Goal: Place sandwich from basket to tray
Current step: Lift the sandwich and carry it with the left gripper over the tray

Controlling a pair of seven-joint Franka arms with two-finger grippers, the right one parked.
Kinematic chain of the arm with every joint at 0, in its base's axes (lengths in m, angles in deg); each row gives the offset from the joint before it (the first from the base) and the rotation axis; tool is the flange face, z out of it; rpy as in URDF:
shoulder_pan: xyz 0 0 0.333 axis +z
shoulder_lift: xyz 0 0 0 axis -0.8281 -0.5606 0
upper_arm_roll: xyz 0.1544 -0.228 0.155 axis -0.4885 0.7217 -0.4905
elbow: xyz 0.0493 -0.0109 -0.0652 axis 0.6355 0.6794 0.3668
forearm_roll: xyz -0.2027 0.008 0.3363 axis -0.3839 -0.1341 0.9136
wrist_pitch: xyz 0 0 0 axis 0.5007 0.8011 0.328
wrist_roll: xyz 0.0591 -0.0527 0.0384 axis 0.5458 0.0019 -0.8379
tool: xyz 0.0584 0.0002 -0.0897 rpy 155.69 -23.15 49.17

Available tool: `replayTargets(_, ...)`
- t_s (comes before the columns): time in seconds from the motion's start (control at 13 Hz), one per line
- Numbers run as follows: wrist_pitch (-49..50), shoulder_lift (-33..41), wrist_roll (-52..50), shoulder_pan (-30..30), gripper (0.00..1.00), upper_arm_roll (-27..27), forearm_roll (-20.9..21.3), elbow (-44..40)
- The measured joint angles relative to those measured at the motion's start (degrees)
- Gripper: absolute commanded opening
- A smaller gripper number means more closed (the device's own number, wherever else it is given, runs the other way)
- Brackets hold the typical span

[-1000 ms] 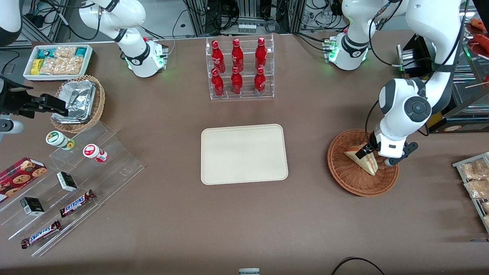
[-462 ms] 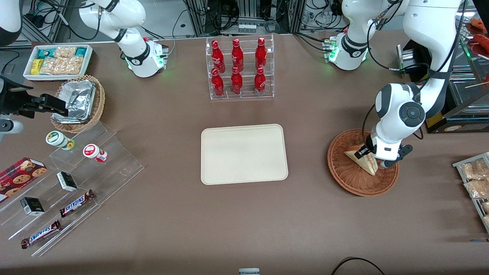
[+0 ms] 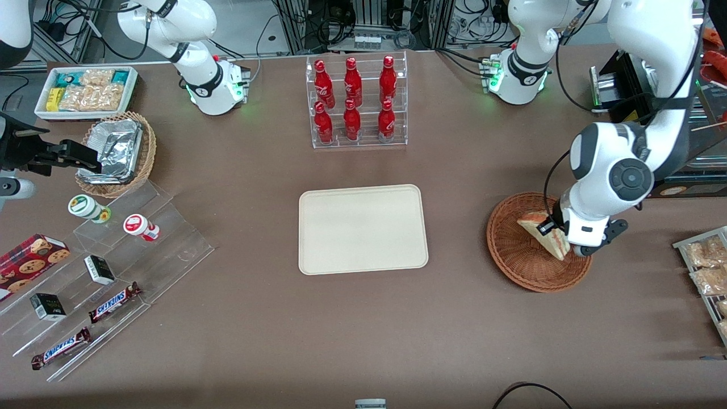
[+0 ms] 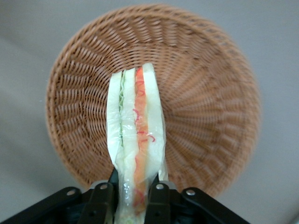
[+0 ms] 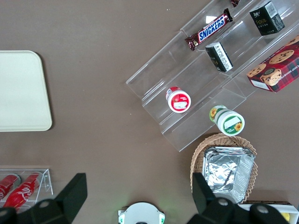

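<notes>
The sandwich [image 3: 542, 233] is a pale clear-wrapped wedge with red and green filling, and it hangs above the reddish-brown wicker basket [image 3: 514, 258] at the working arm's end of the table. My gripper [image 3: 559, 237] is shut on the sandwich's wide end. In the left wrist view the sandwich [image 4: 135, 135] stands edge-on between the black fingers [image 4: 100, 203], with the basket [image 4: 210, 93] below it. The cream tray [image 3: 362, 228] lies flat mid-table, toward the parked arm from the basket.
A clear rack of red bottles [image 3: 355, 102] stands farther from the front camera than the tray. A metal rack of snack packets [image 3: 707, 267] sits at the working arm's table edge. Acrylic steps with snacks [image 3: 96, 272], a foil-filled basket [image 3: 116, 153] and a white bin [image 3: 85, 91] lie toward the parked arm's end.
The gripper has risen with the sandwich held in it and shifted slightly toward the working arm's end. The sandwich has lifted off the basket floor.
</notes>
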Motion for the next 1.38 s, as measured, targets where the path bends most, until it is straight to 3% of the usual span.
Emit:
replayTargets(0.23,6.15,0.82,-0.01,-5.21,0.00,0.91,-0.10,-7.72)
replayTargets(0.62,6.36,-1.55,-1.33,-17.39,0.00,5.40,-0.56,-11.17)
replayTargets(0.92,5.22,-12.13,-3.55,-26.13,0.00,5.44,-2.10,-19.56)
replayTargets(1.38,-0.14,-25.90,-5.18,-32.55,0.00,5.39,-2.14,-29.61)
